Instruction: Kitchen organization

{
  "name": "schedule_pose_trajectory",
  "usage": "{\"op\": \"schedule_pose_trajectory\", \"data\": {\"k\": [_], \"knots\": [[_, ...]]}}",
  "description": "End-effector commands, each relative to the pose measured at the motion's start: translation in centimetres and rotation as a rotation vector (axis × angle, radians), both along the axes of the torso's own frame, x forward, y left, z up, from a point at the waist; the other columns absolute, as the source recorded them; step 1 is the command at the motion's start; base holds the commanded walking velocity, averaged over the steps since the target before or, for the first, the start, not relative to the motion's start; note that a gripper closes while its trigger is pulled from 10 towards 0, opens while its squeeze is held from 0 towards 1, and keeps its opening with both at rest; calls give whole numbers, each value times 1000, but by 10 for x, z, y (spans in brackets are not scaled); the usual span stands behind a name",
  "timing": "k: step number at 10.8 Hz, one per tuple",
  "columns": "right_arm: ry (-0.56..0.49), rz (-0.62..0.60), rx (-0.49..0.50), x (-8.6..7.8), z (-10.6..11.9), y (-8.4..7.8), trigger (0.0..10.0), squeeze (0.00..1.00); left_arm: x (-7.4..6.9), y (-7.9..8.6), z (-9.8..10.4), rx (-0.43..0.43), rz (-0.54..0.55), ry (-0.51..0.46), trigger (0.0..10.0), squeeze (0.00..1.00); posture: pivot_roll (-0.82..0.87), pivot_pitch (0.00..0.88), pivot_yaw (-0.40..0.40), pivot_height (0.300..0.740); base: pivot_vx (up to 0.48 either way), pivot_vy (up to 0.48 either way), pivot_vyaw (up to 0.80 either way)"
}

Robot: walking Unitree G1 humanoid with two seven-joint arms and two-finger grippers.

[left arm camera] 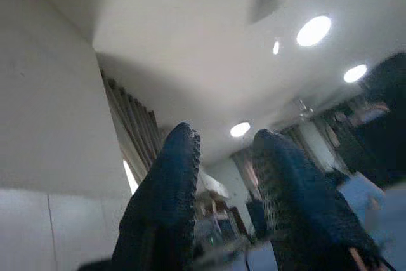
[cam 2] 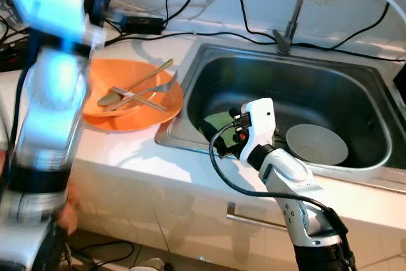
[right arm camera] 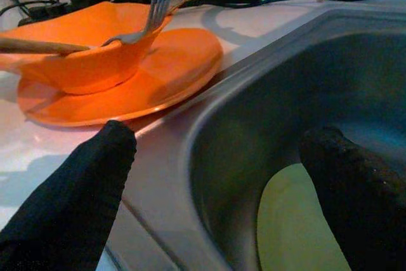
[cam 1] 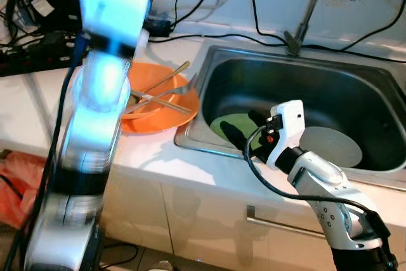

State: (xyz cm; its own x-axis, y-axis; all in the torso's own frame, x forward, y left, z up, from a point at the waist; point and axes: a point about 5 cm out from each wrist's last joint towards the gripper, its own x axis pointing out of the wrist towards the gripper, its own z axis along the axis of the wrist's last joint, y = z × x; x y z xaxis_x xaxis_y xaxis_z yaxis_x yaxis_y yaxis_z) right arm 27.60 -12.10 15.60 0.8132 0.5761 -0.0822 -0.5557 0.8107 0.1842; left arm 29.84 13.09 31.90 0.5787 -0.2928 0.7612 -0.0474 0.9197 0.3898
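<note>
The head views are bright and evenly lit, with a cool, slightly bluish cast. The left arm (cam 1: 95,125) close to the lens is badly smeared by motion blur and blown out to a pale blue-white glow (its overall outline can still be made out). The white tabletop (cam 1: 25,106) is washed out, and the steel sink (cam 2: 355,93) shows soft grey sheen along its walls, darker toward the basin floor. In the left wrist view, round ceiling lights (left arm camera: 314,30) flare as white spots; the whole frame is hazy and soft, the fingers (left arm camera: 165,214) dark silhouettes. The right wrist view is sharper at mid-distance, its near fingers (right arm camera: 76,201) blurred and black, the orange plate (right arm camera: 158,74) saturated and glossy.
</note>
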Motion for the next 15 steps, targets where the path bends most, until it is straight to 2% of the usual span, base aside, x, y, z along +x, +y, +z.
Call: {"op": "schedule_pose_trajectory", "data": {"k": [1,3,4,6,8,11,13,15], "knots": [[-13,-3,-10,3,1,-1,10000,0,-7,-1,-6,1,-25,40,10000,1000,150,0,-11,740,0,0,0],[-9,8,-10,5,0,1,10000,0,-20,-3,-50,41,-66,208,10000,1000,172,0,-18,740,0,0,0],[-6,10,-11,4,-1,1,10000,0,-24,-1,-61,42,-62,261,10000,1000,175,0,-17,740,0,0,0],[-1,6,-11,4,-3,0,10000,0,-29,3,-73,62,-62,329,10000,1000,179,7,-20,740,0,0,0],[0,-19,-14,6,-3,-4,10000,0,-35,3,-86,136,-103,379,10000,1000,190,13,-25,740,0,0,0],[1,-61,-23,10,-4,-7,10000,0,-38,6,-111,190,-144,493,10000,1000,191,14,-25,740,0,0,0],[6,-65,-25,10,-6,-5,10000,0,-40,-1,-114,301,-179,478,10000,1000,192,12,-17,740,0,0,0],[22,-82,-40,9,-9,-6,10000,0,-35,-1,-114,274,-166,491,10000,1000,185,13,-9,740,0,0,0]]}}
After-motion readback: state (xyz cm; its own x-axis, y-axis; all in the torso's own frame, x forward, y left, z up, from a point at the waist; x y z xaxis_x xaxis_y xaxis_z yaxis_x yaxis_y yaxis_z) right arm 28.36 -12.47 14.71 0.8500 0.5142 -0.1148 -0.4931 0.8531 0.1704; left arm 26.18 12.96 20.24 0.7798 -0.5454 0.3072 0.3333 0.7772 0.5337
